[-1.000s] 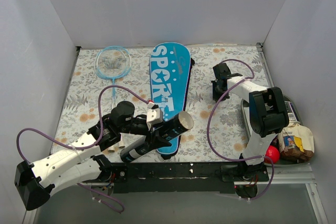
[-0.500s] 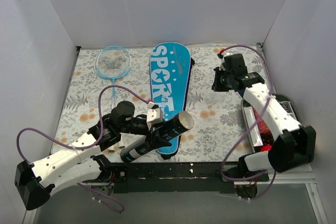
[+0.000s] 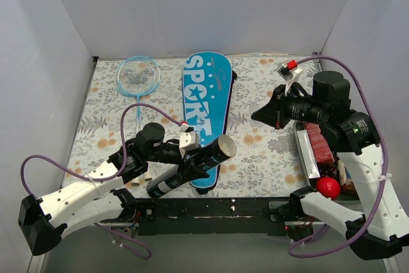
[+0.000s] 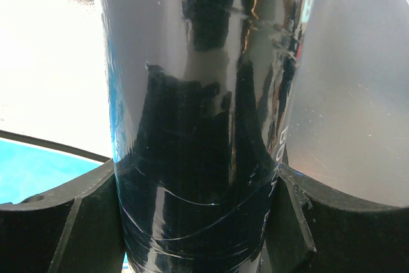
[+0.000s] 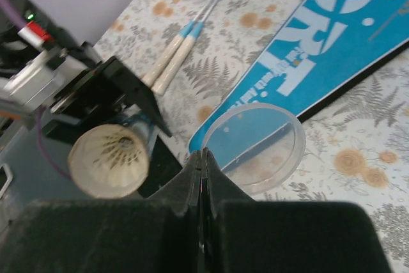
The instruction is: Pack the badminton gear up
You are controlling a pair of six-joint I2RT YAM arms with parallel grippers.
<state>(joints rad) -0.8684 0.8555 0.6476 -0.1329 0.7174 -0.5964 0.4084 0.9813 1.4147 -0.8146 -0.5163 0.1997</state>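
The left end effector [image 3: 186, 163] is clenched on the black tube [image 3: 209, 156]. In the left wrist view its two fingers [image 4: 38, 228] press the tube's [image 4: 192, 126] glossy wall from either side. The left end effector [image 4: 198, 222] grips the tube partway along. The tube is tilted, its low end toward the arm bases and its pale-rimmed mouth raised toward the right.

The tube crosses the narrow near end of the blue cover [image 3: 206, 91]. The cover lies flat along the middle of the tabletop [image 3: 268, 151], its "SPORT" lettering reading from the far end toward the arms.

Left of the cover lie the rackets [image 3: 137, 76], heads at the far left of the tabletop. Their shafts run back under the left arm. The white handles show side by side in the right wrist view [image 5: 169, 62], just beyond the left end effector's black body.

The right end effector [image 3: 259, 115] hangs above the tabletop to the right of the cover, apart from it, pointing left toward the tube's mouth. Its fingers [image 5: 192, 180] are closed on the rim of a thin clear round lid.

Below it that camera shows the cover [image 5: 332, 36] and the lid's clear round rim [image 5: 291, 158] over the cover's edge. A pale disc [image 5: 108, 161] with a dark centre shows by the left end effector. This disc is the tube's mouth.

Beyond the right arm, at the tabletop's right edge, a tray [image 3: 305, 161] holds packets, and a red ball [image 3: 330, 187] sits at its near end.
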